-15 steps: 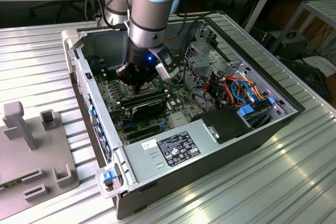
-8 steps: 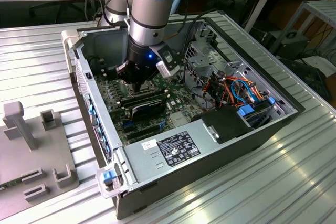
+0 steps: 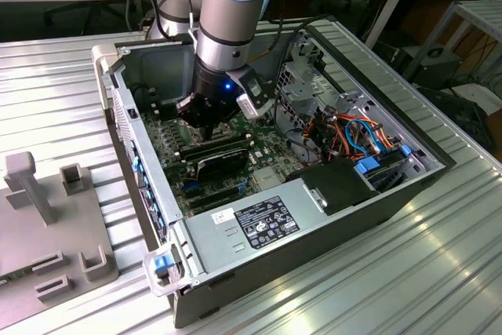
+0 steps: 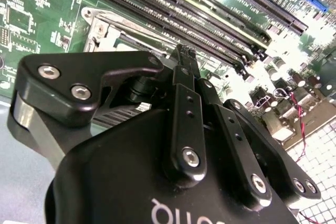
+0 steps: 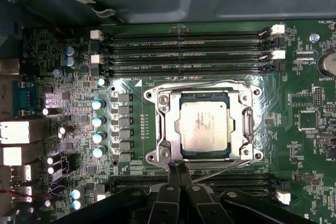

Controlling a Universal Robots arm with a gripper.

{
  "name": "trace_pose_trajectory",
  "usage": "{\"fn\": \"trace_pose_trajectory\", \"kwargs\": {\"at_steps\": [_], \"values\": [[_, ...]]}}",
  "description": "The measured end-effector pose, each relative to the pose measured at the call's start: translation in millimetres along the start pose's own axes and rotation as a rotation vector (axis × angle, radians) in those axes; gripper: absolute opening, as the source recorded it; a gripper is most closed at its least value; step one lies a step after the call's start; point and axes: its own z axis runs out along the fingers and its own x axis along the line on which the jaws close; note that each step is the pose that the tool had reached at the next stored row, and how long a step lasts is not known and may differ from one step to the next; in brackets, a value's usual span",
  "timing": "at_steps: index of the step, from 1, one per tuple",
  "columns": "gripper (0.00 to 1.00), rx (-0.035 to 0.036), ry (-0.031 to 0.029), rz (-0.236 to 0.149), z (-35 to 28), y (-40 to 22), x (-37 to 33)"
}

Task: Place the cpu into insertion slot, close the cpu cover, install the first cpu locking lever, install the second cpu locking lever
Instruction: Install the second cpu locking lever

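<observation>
I see the cpu seated in the insertion slot, cpu cover down flat around it. My gripper has its jaws clenched together, nothing between them, tips at the socket's edge by a thin locking lever. In the exterior view the arm reaches down into the open computer case.
</observation>
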Motion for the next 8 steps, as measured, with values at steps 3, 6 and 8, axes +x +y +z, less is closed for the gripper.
{"fn": "trace_pose_trajectory", "kwargs": {"at_steps": [3, 6, 8], "values": [[0.11, 0.0001, -0.0001, 0.0, -0.8, 0.0, -0.1], [0.11, -0.0001, -0.0001, 0.0, -4.6, 0.1, -0.2], [0.11, 0.0, 0.0, 0.0, -5.5, 0.1, -0.7]]}}
